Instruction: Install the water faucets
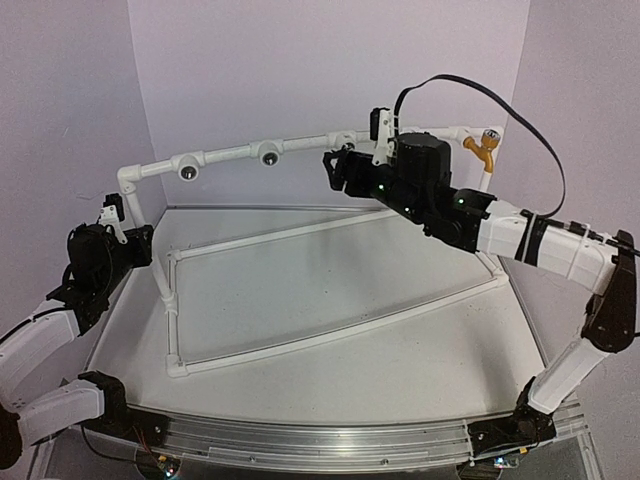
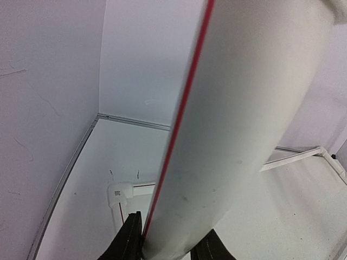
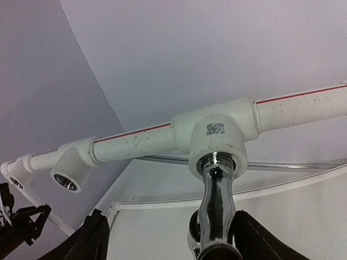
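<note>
A silver-grey metal faucet [image 3: 218,200] is seated by its threaded end in a white tee fitting [image 3: 214,132] on the top rail. My right gripper [image 3: 171,227] is open around it: the right finger [image 3: 255,238] stands close beside the faucet and the left finger [image 3: 89,238] is well apart from it. From above, the right gripper [image 1: 340,165] covers most of that faucet. An orange-yellow faucet [image 1: 484,148] sits at the rail's right end. My left gripper [image 2: 171,246] is shut on the frame's left upright pipe [image 2: 238,108], also seen from above as the left gripper [image 1: 145,245].
Two tee fittings [image 1: 188,168] [image 1: 268,153] with dark round holes sit on the left half of the top rail. The white pipe frame's base rectangle [image 1: 330,335] lies on the table. Walls close in at the back and both sides.
</note>
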Controlling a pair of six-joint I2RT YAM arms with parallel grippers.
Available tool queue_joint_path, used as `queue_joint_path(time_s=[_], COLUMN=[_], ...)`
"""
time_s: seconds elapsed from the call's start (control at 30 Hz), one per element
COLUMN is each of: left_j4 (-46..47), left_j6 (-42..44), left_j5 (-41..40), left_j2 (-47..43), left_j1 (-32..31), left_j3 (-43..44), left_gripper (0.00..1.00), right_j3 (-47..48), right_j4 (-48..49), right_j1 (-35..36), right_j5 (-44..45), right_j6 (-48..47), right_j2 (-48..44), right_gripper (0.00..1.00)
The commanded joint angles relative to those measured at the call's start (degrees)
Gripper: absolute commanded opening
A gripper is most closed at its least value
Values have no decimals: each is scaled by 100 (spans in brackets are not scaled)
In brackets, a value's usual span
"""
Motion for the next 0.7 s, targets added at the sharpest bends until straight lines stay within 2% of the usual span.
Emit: queue_joint_path(time_s=[0.0, 0.07, 0.2, 0.27, 0.37, 0.5, 0.57, 0.67], left_j4=[-386, -387, -390, -386, -389, -386, -386, -389], left_j6=[-824, -824, -825, -826, -825, -821, -816, -816], left_j5=[743, 753, 769, 780, 776, 753, 751, 759], left_j2=[66, 73, 81, 96, 105, 107, 124, 141], left_j1=[-160, -160, -160, -158, -160, -158, -160, -160], left_j3=[41, 45, 47, 46, 55, 53, 68, 90], left_gripper=[0, 0, 0, 0, 0, 0, 0, 0], right_j3=[-97, -38, 263, 361, 316, 507, 548, 514], right_j4=[-1025, -1583, -2764, -3151, -3419, -3276, -2801, -1822], right_j1=[125, 123, 142, 203, 319, 330, 334, 333], right_j5=[-421, -628, -1200, -1309, -804, 434, 1008, 1380], right_j6=[-1100, -1681, -3692, -4873, -7240, -9826, -10900, -12379], right_j2=[-841, -1067, -1463, -1588, -1658, -1293, -1043, -750], right_gripper=[83, 86, 87, 85, 84, 84, 85, 86])
